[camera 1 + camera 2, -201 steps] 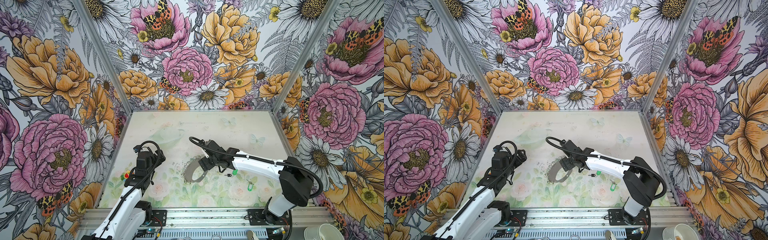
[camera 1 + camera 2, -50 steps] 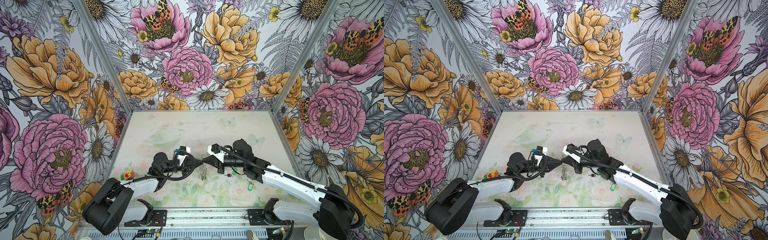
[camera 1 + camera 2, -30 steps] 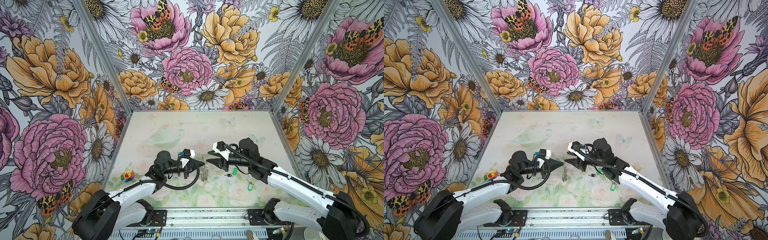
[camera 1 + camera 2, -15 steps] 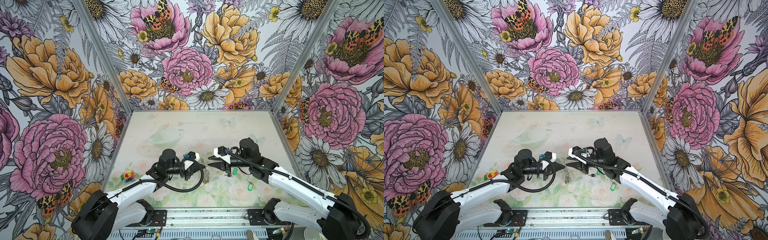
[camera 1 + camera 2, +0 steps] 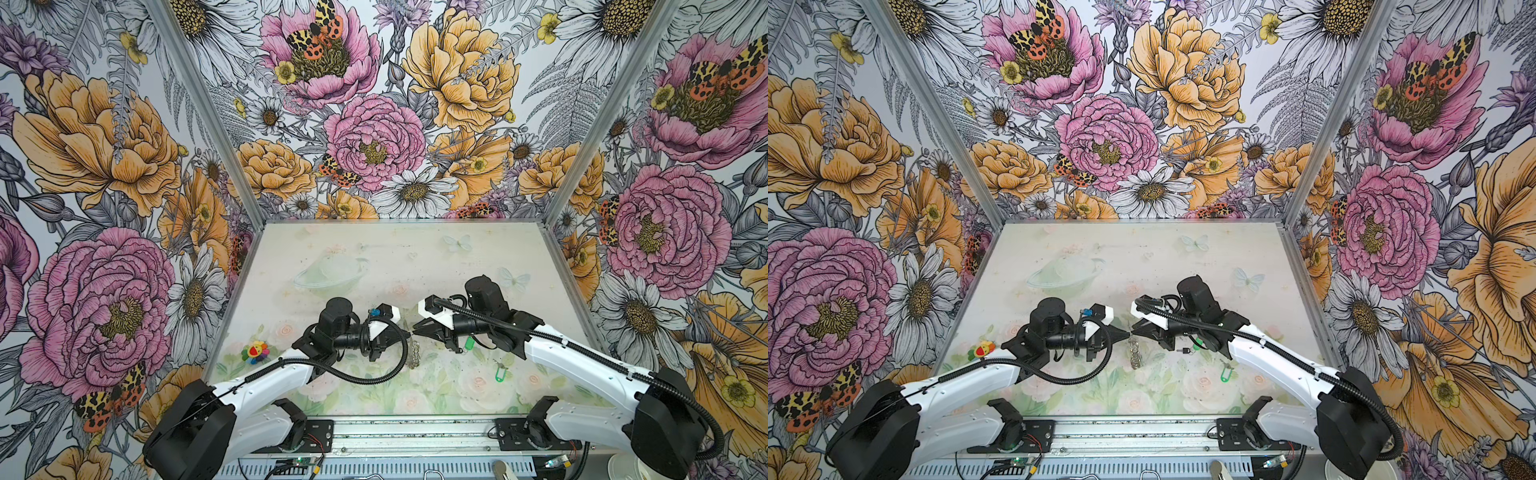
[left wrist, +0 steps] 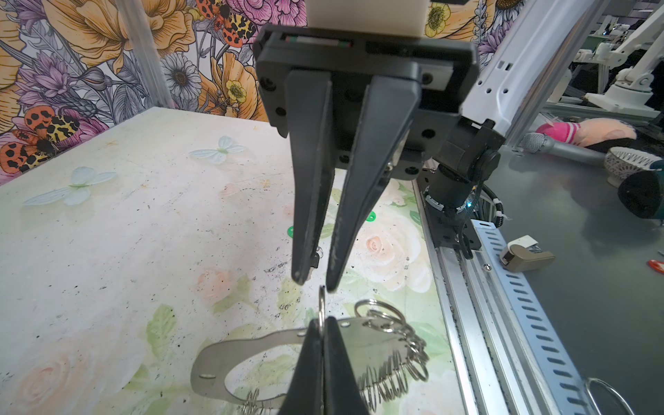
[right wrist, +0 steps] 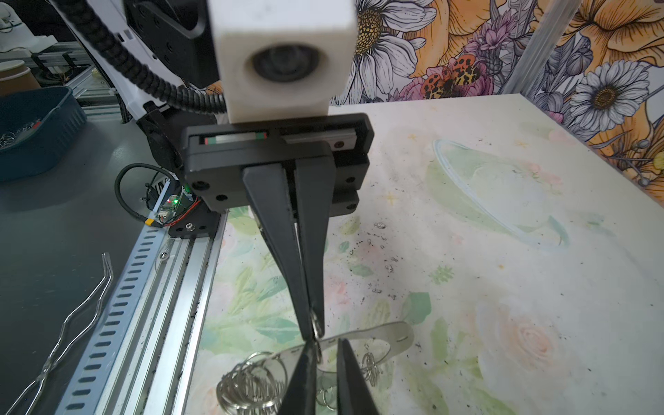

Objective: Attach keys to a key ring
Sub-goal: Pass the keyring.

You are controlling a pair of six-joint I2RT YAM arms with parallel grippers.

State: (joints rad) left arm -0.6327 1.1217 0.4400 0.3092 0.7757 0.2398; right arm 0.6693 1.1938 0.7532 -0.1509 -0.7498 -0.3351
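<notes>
The key ring (image 5: 412,353) (image 5: 1133,353), a grey horseshoe plate (image 6: 251,345) (image 7: 391,336) edged with silver wire rings, hangs tilted just above the table. My left gripper (image 5: 408,332) (image 5: 1128,331) (image 6: 322,319) (image 7: 312,330) is shut on one wire ring at the plate's edge. My right gripper (image 5: 415,330) (image 5: 1135,330) (image 7: 327,345) (image 6: 314,282) faces it tip to tip. Its jaws stand a narrow gap apart beside that same ring. Two keys on green tags lie on the table: one (image 5: 468,343) (image 5: 1198,343) under the right wrist, one (image 5: 500,374) (image 5: 1225,380) nearer the front.
A small rainbow flower toy (image 5: 255,351) (image 5: 981,350) lies at the table's left. Floral walls close three sides. The metal rail (image 5: 415,432) with both arm bases runs along the front. A blue bin (image 7: 32,133) and a bent wire (image 7: 72,323) sit outside.
The left gripper moved rightward and closed on the key ring. The right gripper's jaws narrowed from wide open to a small gap, and the two sets of tips now meet at the ring.
</notes>
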